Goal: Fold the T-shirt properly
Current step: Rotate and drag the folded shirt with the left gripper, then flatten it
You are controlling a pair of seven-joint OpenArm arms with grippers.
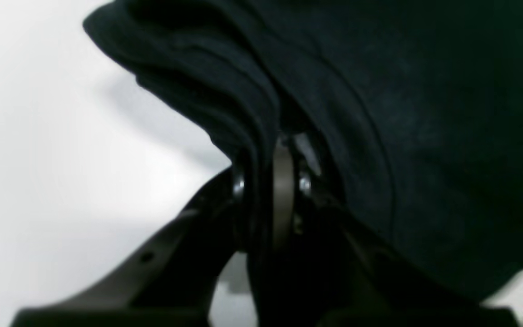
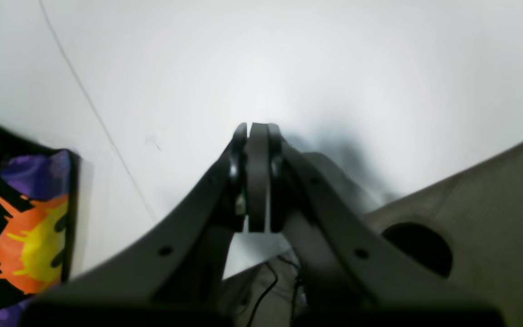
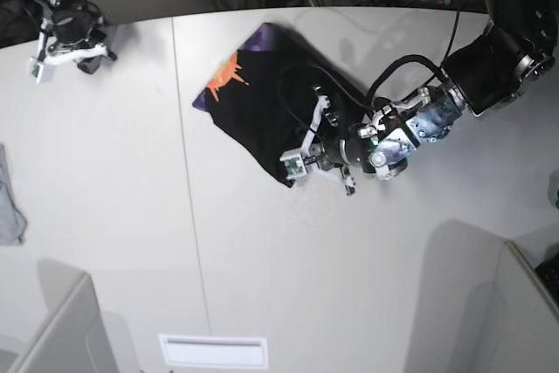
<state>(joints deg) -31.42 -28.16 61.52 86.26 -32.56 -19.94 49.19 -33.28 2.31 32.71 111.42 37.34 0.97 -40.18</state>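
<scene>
White tabletop [image 3: 262,286] fills most of the base view, with a thin seam running down it at about 7 o'clock from the shirt and a clutter of cables along the far edge at 12 o'clock. No brand, label or legible writing shows anywhere on the cloth or the arms. At the middle of the table lies the T-shirt [image 3: 262,93], black and folded into a slanted oblong, its purple-and-orange sun print [image 3: 224,76] turned up at the 10 o'clock corner. The left gripper [image 3: 307,148] sits at the shirt's 5 o'clock corner, its arm reaching in from 2 o'clock. In the left wrist view the left gripper [image 1: 268,181] has its jaws drawn nearly together on a bunched ridge of black cloth [image 1: 225,91] that rises between them; the fabric drapes over the left-hand finger and hides its tip, so how many layers are pinched is hard to say. A speck of orange print shows at that view's 3 o'clock edge. The right gripper [image 3: 63,51] hangs well apart from the shirt, at the table's 10 o'clock corner. In the right wrist view the right gripper [image 2: 258,177] has its fingers pressed flat against each other with nothing between them, above bare white table, and the shirt's print [image 2: 30,236] lies off at 8 o'clock. A small grey cloth [image 3: 9,203] rests at the table's 9 o'clock edge.
</scene>
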